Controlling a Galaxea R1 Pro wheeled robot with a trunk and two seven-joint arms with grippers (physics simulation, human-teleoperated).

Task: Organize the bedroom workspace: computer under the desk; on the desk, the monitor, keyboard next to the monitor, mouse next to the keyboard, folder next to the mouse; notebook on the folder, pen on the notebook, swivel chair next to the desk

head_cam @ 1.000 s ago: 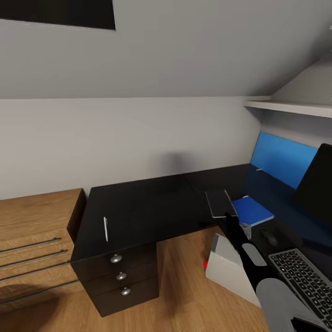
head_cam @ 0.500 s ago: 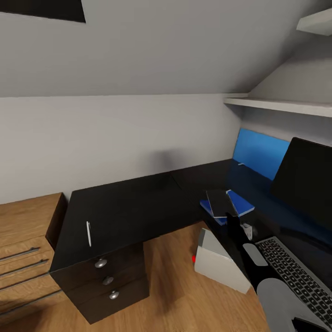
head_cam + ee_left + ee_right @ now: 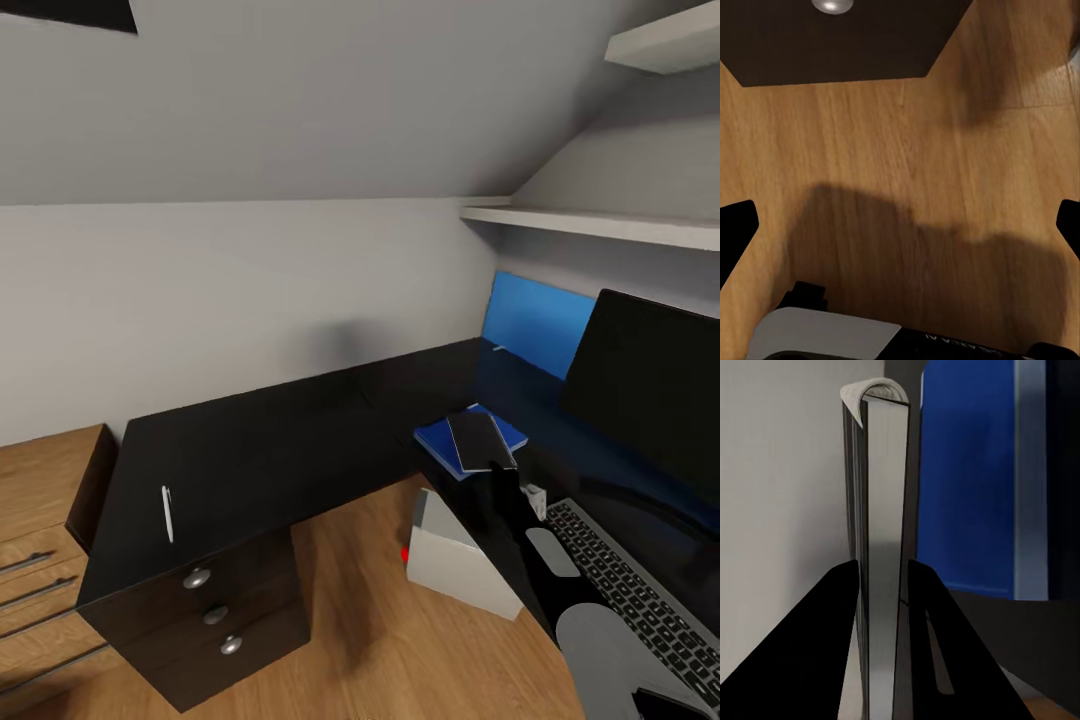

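On the near corner of the black desk (image 3: 290, 440) lies the blue folder (image 3: 435, 440). The dark notebook (image 3: 480, 440) hangs over it, my right gripper (image 3: 497, 468) shut on its near edge; whether it touches the folder I cannot tell. In the right wrist view the notebook (image 3: 881, 510) shows edge-on between my right gripper (image 3: 881, 577) and its two fingers (image 3: 844, 585). The white pen (image 3: 167, 513) lies on the desk's left part. At the right stand the monitor (image 3: 650, 390) and the keyboard (image 3: 630, 590). The grey computer (image 3: 455, 560) sits under the desk. My left gripper (image 3: 900, 225) is open above the wooden floor.
A drawer unit with silver knobs (image 3: 197, 577) carries the desk's left end, next to a wooden chest of drawers (image 3: 40, 500). A blue panel (image 3: 535, 325) leans at the back wall under white shelves (image 3: 600, 225). Wooden floor (image 3: 350, 620) lies between the drawers and the computer.
The whole view has swung to the right, so everything sits further left in the picture. The held notebook, earlier beside the folder's left edge, is now over the folder.
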